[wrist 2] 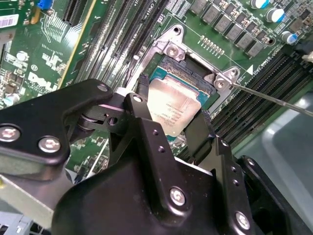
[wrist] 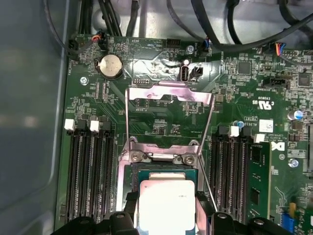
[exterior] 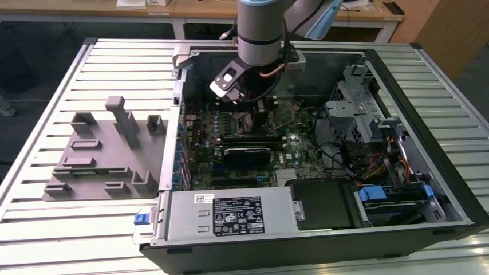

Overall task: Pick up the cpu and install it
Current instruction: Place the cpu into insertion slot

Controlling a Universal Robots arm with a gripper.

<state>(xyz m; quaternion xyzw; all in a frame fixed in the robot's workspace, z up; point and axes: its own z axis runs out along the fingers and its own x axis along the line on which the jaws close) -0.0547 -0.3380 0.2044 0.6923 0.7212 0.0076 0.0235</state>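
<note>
At the exterior view's left, you had one grey moulded fixture (exterior: 107, 154) lying on the slatted surface (exterior: 46, 229), just beside one open computer case (exterior: 458, 200). Your arm (exterior: 260, 28) reached down into the case above the motherboard (exterior: 202, 175). In both wrist views, the jaws of the gripper (wrist 2: 171, 110) were closed on the cpu (wrist: 166, 205) at the socket (wrist: 161, 171). One raised load plate (wrist: 168, 93) stood beside the socket. Memory slots (wrist: 88, 166) flanked it, with two white latches (wrist: 70, 125) per side.

A pale grey slatted metal table (exterior: 114, 69) spans the scene. Behind it stand a light wooden desk with white legs (exterior: 198, 10) and a brown wooden panel (exterior: 450, 28).
</note>
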